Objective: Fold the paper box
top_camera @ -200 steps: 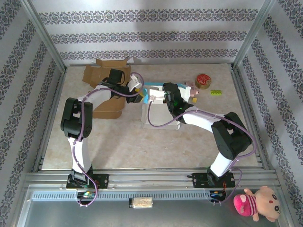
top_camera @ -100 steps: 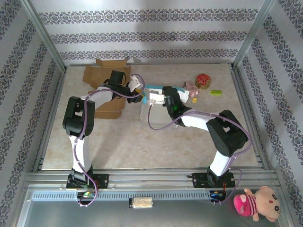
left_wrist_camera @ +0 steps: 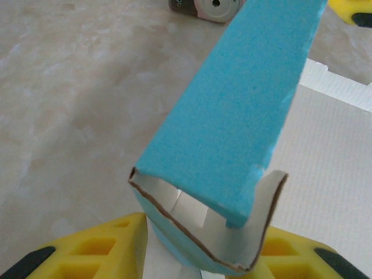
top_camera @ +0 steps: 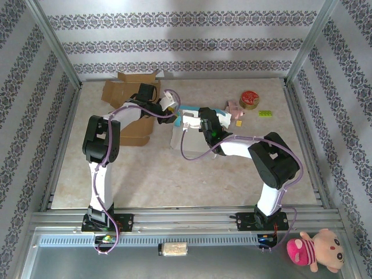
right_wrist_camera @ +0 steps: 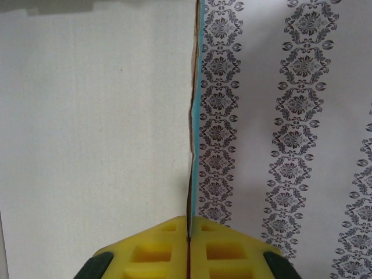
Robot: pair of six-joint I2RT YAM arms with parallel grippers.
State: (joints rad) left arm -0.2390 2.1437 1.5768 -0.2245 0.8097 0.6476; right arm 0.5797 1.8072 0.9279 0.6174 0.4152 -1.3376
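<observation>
The paper box lies on the surface just right of the brown carton. The right claw is pinched on its upright panel edge; the left claw, nearer the carton, is part open at the blue flap, whose long axis runs away from it

I see the paper box turquoise outside, white inside, brown at its cut edge. The gripper fingers are yellow, the worktop is beige marbled, and the walls are white with grey ornaments.
</observation>
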